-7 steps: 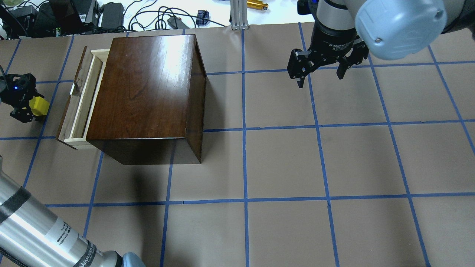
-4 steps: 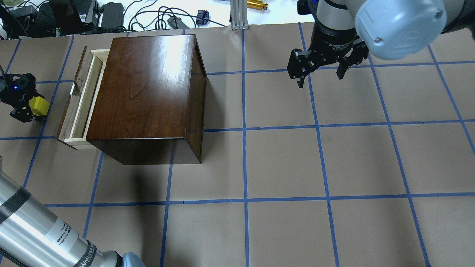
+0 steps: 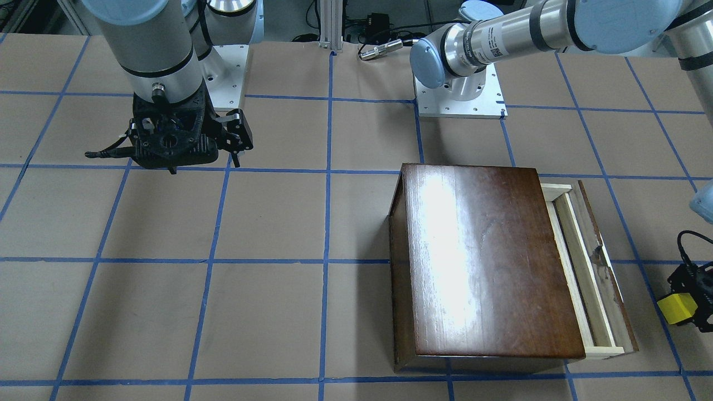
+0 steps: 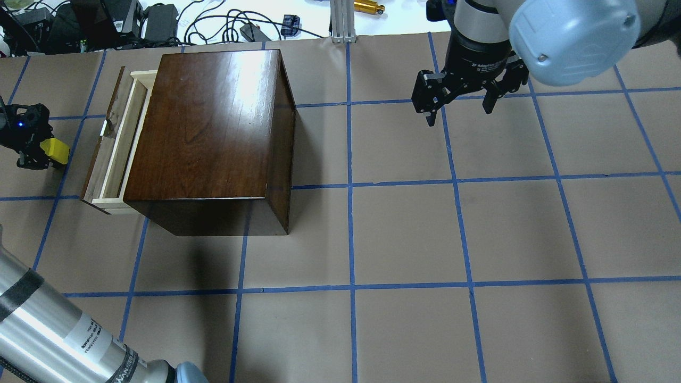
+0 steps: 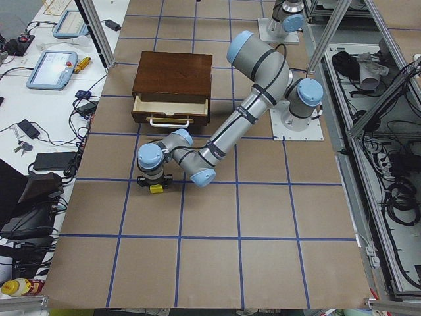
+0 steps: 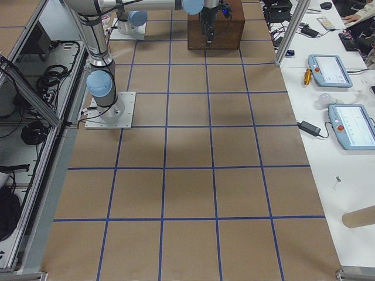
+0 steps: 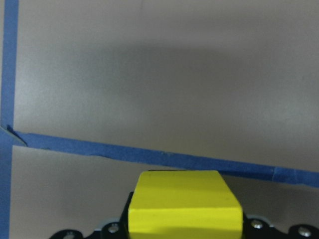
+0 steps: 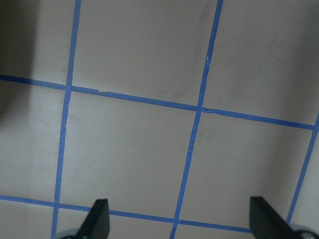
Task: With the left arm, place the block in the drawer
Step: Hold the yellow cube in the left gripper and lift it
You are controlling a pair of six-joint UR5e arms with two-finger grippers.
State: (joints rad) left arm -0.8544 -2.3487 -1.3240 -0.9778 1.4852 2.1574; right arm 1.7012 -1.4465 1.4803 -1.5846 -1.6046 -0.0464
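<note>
The yellow block (image 4: 55,150) is held in my left gripper (image 4: 38,154), black with a blue light, at the table's far left edge, left of the drawer. It also shows in the front view (image 3: 677,308), the left wrist view (image 7: 183,208) and the exterior left view (image 5: 156,188). The drawer (image 4: 118,143) with pale wood sides and dark front stands partly pulled out of the dark-brown cabinet (image 4: 210,127); a metal pull (image 4: 104,126) is on its front. My right gripper (image 4: 457,109) is open and empty above the table at the far right.
Cables, adapters and a brass-coloured tool (image 4: 368,7) lie beyond the table's far edge. An aluminium post (image 4: 340,21) stands at the far middle. Brown paper with blue tape grid lines (image 4: 351,186) covers the table. The left arm's silver link (image 4: 58,330) crosses the near left corner.
My left gripper has closed on the yellow block. The right arm and the drawer have not moved.
</note>
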